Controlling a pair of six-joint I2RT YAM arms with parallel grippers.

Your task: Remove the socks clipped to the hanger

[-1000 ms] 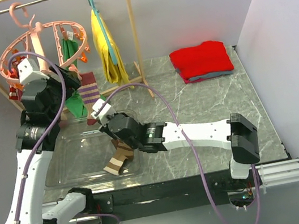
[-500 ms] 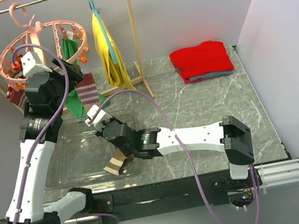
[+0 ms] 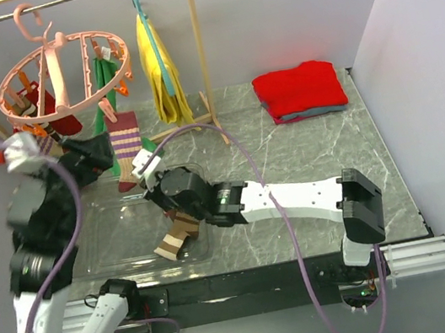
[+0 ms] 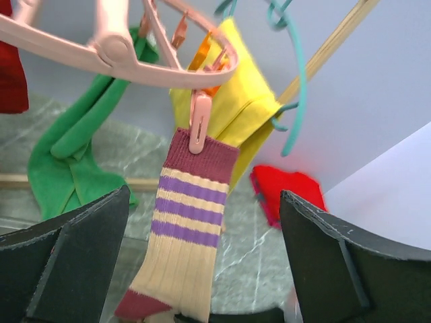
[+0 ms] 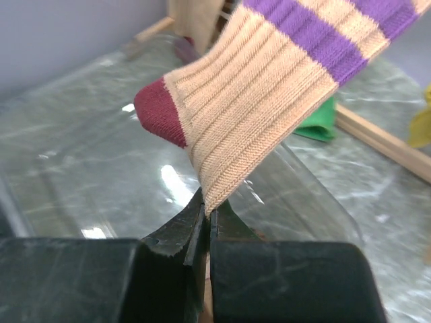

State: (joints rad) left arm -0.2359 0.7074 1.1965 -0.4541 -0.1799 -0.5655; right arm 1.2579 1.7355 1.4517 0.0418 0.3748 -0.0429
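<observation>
Right gripper (image 5: pixel 205 232) pinches striped sock (image 5: pixel 269 101) lower edge, presumably to pull it off clip (image 4: pixel 199 128) above; left gripper (image 4: pixel 202 225) spread, empty.

Left gripper (image 4: pixel 205 222) jaws spread wide; right gripper (image 5: pixel 206 219) pinched.

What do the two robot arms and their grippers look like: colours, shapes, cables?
The left arm and right arm both have white link shells and black rounded joint housings. A thin purple cable loops along each. The gripper fingers are matte black and broad. No readable markings.
</observation>
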